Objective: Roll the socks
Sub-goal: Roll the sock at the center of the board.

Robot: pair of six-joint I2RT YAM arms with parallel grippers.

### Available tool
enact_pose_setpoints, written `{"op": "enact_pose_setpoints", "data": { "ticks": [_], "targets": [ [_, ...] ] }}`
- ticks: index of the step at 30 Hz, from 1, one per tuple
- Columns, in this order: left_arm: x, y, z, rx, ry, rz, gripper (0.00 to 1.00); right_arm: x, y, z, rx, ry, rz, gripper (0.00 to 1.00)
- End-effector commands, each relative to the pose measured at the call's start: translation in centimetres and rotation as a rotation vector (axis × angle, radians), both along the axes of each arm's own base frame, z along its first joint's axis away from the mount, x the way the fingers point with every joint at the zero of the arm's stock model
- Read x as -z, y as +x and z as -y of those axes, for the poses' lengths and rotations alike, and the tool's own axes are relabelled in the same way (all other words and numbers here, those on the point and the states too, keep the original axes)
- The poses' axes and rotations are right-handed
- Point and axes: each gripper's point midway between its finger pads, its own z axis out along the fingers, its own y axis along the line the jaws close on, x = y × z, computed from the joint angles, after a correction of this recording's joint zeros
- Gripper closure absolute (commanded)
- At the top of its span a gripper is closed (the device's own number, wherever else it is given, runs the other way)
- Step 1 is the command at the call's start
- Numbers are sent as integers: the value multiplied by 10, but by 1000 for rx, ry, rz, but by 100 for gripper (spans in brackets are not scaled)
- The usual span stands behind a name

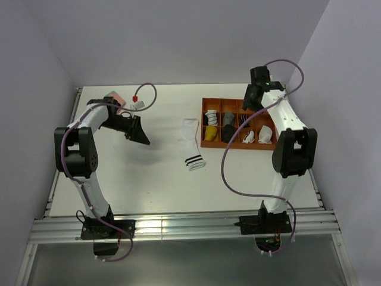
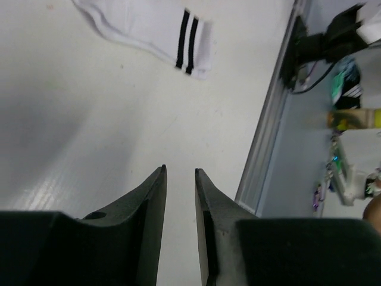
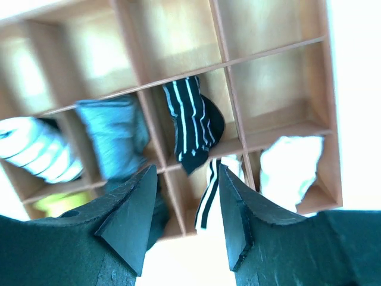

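A white sock with black cuff bands [image 1: 192,143] lies flat mid-table; its cuff end also shows in the left wrist view [image 2: 166,30]. My left gripper [image 1: 140,134] [image 2: 180,170] hovers to its left above bare table, jaws a little apart and empty. A pink sock [image 1: 116,96] lies at the back left, partly hidden by the left arm. A black sock with thin white stripes [image 3: 193,119] [image 1: 244,119] sits in a compartment of the orange tray [image 1: 235,146]. My right gripper [image 1: 251,102] [image 3: 186,168] hangs open and empty above it.
The tray [image 3: 280,134] also holds a white striped roll [image 3: 33,155], a grey-blue sock [image 3: 113,137], a yellow one [image 1: 211,133], a white striped piece [image 3: 208,190] and a white sock [image 3: 292,167]. The table's front rail [image 2: 271,137] runs along the near edge.
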Motion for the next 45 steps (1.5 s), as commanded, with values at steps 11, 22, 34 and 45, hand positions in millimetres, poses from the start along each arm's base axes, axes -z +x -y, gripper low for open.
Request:
{"op": "enact_pose_setpoints", "data": {
  "ticks": [11,22,34,45],
  "targets": [
    [-4,1,65,-70,332,594,55,-68,-63,-32,-30,122,279,46],
    [29,-33,169,-16,434,869,45,-90,-110,-37,-30,179,399,46],
    [80,-51,218,109,519,854,44,-78,-128,-32,-31,157,378,46],
    [113,-55,203,155,601,839,49,-74,-131,-28,-38,136,372,47]
  ]
}}
